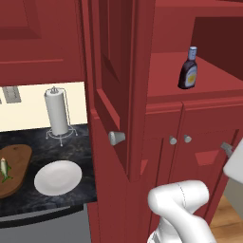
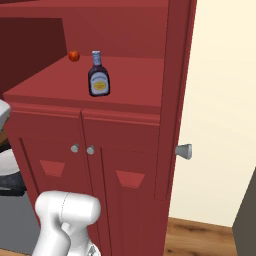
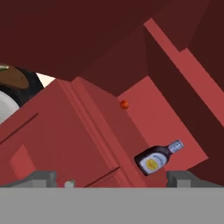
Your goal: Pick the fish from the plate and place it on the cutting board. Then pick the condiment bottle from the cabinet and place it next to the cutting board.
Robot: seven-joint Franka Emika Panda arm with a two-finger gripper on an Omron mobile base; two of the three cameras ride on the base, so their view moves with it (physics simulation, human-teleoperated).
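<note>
The condiment bottle [image 1: 188, 70] [image 2: 98, 75] stands upright on the shelf recess of the dark red cabinet [image 1: 190, 123] [image 2: 120, 145]. In the hand view my gripper [image 3: 112, 178] is open, its fingertips [image 3: 41, 177] wide apart with nothing between them. It is in front of the cabinet and short of the bottle [image 3: 157, 157], which lies ahead and to the right. The fish [image 1: 4, 168] lies on the cutting board [image 1: 16, 166] at the counter's left. Beside the board sits the white plate [image 1: 58, 177], bare.
The cabinet's tall door [image 1: 111, 90] stands open toward me, with a silver knob [image 1: 116, 137] at its edge. A small orange-red ball [image 2: 74, 56] [image 3: 124, 104] sits at the back of the shelf. A paper towel roll [image 1: 57, 111] stands behind the plate.
</note>
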